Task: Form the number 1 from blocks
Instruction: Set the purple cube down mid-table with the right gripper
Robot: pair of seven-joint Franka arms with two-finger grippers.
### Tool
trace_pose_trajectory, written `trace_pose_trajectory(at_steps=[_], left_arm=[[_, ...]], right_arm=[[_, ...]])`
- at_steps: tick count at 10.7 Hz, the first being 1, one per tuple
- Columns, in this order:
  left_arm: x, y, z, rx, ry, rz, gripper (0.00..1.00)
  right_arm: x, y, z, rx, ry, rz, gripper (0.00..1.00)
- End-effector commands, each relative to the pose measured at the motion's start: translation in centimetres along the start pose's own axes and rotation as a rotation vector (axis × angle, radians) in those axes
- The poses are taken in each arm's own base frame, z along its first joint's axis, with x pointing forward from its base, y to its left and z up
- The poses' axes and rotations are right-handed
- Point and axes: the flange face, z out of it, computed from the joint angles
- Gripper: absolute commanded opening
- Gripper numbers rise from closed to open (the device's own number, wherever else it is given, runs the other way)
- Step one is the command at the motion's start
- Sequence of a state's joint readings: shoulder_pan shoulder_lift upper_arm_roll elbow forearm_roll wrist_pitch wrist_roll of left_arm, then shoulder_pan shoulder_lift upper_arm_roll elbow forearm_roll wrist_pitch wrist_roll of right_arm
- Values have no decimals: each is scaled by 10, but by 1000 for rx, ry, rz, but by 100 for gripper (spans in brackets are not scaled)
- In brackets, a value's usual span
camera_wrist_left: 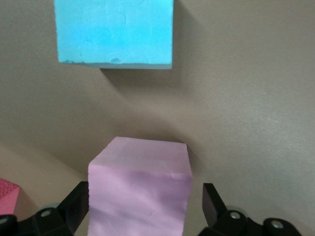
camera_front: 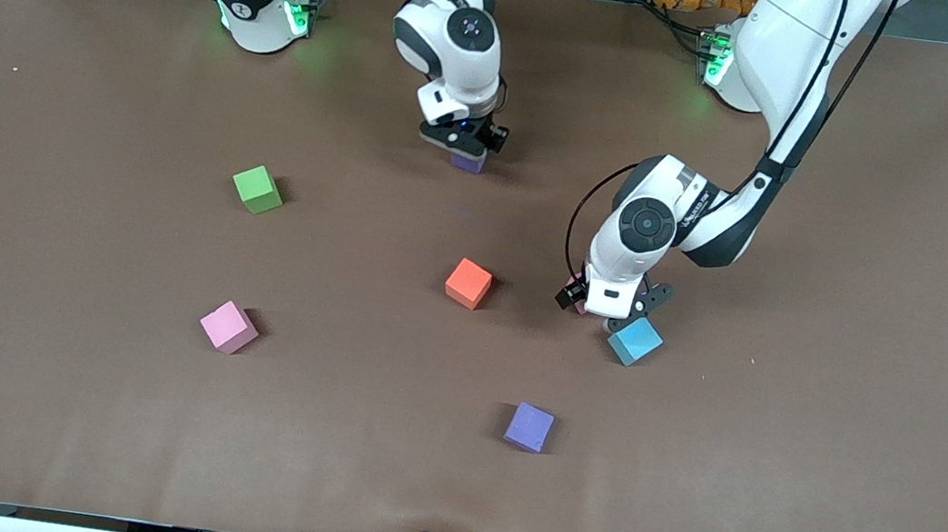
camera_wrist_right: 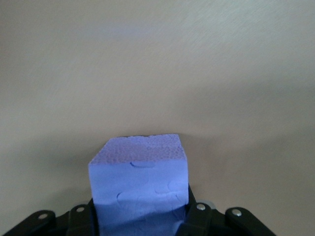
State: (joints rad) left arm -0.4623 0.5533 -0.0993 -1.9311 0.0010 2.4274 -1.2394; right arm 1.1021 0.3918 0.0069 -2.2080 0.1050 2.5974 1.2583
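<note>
Near the robots' bases, mid-table, I see the right arm bent steeply down, its right gripper (camera_wrist_right: 140,216) clamped on a purple block (camera_wrist_right: 140,184) at the table (camera_front: 36,392). The left arm reaches toward the front camera, elbow folded; the left gripper (camera_wrist_left: 140,209) stands spread around a light pink block (camera_wrist_left: 140,191), fingers (camera_wrist_left: 214,204) apart from it. A blue block (camera_front: 635,340) lies just beside. Green (camera_front: 257,189), orange (camera_front: 469,283), pink (camera_front: 228,326) and purple (camera_front: 529,427) cubes lie scattered.
</note>
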Motion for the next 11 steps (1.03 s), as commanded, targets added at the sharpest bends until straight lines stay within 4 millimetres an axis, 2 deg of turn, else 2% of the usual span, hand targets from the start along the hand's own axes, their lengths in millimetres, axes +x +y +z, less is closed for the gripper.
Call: trace_pose_trajectory(at_steps=[1, 2, 4, 5, 6, 7, 8, 9, 11], left_arm=[[-4, 3, 3, 1, 21, 11, 51], [-6, 3, 4, 7, 19, 14, 1], [-6, 2, 8, 17, 16, 10, 0], [-7, 3, 0, 10, 20, 13, 0], [-5, 4, -24, -5, 35, 30, 0], [-4, 5, -40, -17, 42, 75, 0], [-4, 6, -54, -36, 51, 85, 0], [-8, 7, -69, -48, 59, 96, 0], [-23, 7, -83, -23, 48, 163, 0]], right_arm=[[-36, -6, -8, 9, -2, -98, 0], [-48, -7, -7, 5, -3, -119, 0], [-73, -7, -4, -7, -6, -163, 0], [-75, -5, -2, -13, -7, -166, 0], [-75, -5, -2, -13, -7, -168, 0], [-74, -5, 0, -16, -7, -166, 0], [-72, -4, 2, -20, -8, -178, 7], [-64, -2, 1, -34, -13, -204, 6], [-57, 1, 1, -69, -25, -216, 6]])
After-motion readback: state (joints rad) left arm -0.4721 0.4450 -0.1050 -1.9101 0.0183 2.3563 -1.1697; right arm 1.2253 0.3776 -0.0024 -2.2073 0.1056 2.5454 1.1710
